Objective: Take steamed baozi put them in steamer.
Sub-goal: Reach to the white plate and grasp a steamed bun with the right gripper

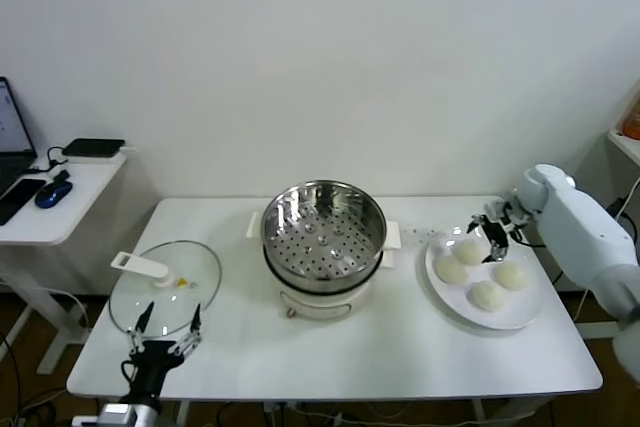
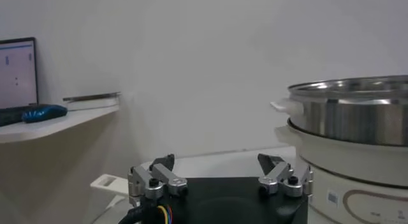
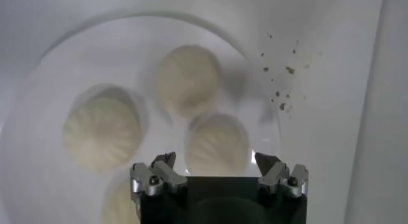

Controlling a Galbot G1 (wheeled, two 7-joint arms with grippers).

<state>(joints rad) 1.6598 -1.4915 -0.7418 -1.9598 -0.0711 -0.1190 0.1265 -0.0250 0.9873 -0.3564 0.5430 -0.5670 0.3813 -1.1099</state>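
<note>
Several creamy-white steamed baozi (image 1: 469, 251) lie on a flat white plate (image 1: 527, 304) at the table's right. My right gripper (image 1: 487, 232) hovers open over the plate's far side. In the right wrist view its fingers straddle one baozi (image 3: 217, 142) below them without touching it, and three more (image 3: 188, 78) (image 3: 102, 133) show. The shiny steamer (image 1: 323, 232) stands with nothing inside on its white base at the table's middle, to the left of the plate. My left gripper (image 1: 165, 332) waits open at the front left; the steamer's wall (image 2: 357, 113) shows in the left wrist view.
A round glass lid (image 1: 165, 287) with a white handle lies flat at the table's left, just beyond the left gripper. Dark crumbs (image 3: 280, 91) dot the table between plate and steamer. A side desk (image 1: 50, 192) with electronics stands left of the table.
</note>
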